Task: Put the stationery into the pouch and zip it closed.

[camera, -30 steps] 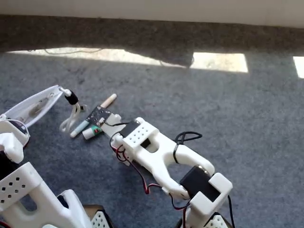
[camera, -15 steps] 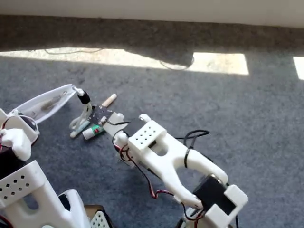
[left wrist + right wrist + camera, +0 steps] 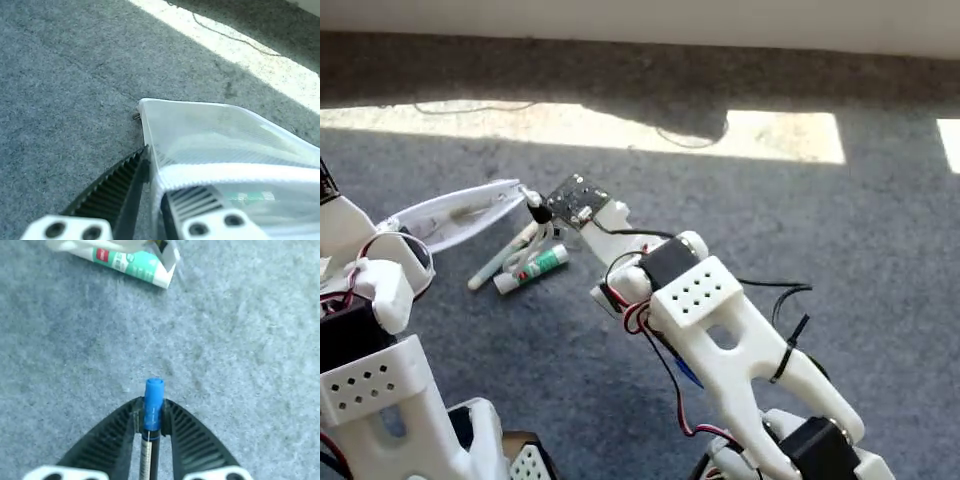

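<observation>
Translucent white pouch (image 3: 220, 135) is clamped at left by left gripper (image 3: 150, 156); blue-capped pen (image 3: 154, 392) is pinched in right gripper (image 3: 152, 406).

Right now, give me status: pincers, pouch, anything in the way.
Left pincer shut on pouch edge. Right pincer shut on blue-capped pen. Glue stick on carpet, outside pouch.

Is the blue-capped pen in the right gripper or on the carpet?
In the gripper: the right gripper is shut on the blue-capped pen, cap poking past its tips.
</observation>
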Controlling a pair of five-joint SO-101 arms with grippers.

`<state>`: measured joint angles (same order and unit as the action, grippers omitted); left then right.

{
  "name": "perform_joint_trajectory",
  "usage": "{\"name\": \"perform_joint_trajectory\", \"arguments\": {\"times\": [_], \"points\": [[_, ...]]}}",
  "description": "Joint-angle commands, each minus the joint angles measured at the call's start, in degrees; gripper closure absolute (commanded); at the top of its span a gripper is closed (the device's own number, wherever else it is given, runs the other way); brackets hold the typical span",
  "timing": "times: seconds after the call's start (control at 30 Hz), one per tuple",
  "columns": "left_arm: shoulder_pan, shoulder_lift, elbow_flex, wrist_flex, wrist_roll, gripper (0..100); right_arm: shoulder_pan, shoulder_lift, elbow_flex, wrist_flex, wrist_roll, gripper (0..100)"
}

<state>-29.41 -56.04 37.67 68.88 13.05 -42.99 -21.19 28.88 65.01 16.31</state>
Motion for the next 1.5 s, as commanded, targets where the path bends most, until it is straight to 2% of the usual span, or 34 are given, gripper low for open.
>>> {"name": "perform_joint_trajectory", "arguments": {"times": [0.0, 0.1, 0.27, 0.63, 1.0, 1.1, 1.47], "points": [[2.0, -0.5, -0.7, -1.0, -0.7, 99, 1.2, -5.4, -0.7, 0.3, -4.2, 99.4], [2.0, -0.5, -0.6, -1.0, -0.7, 99, 1.3, -9.9, -0.7, 0.4, -7.3, 99.4], [1.9, -0.4, -0.4, -1.0, -0.7, 99, 0.8, -19.5, -1.1, -0.4, -7.4, 99.4], [1.9, -0.3, -0.4, -1.0, -0.6, 99, -6.2, -41.0, -4.3, -11.9, -7.4, 99.4], [1.9, -0.4, -0.4, -1.0, -0.5, 99, -6.3, -42.1, -4.4, -32.7, -7.4, 99.0], [1.9, -0.4, -0.4, -1.1, -0.5, 99, -8.4, -42.0, -4.3, -37.6, -7.4, 99.2], [1.9, -0.4, -0.4, -1.1, -0.7, 99, -15.1, -41.9, -4.1, -39.7, -7.4, 99.2]]}}
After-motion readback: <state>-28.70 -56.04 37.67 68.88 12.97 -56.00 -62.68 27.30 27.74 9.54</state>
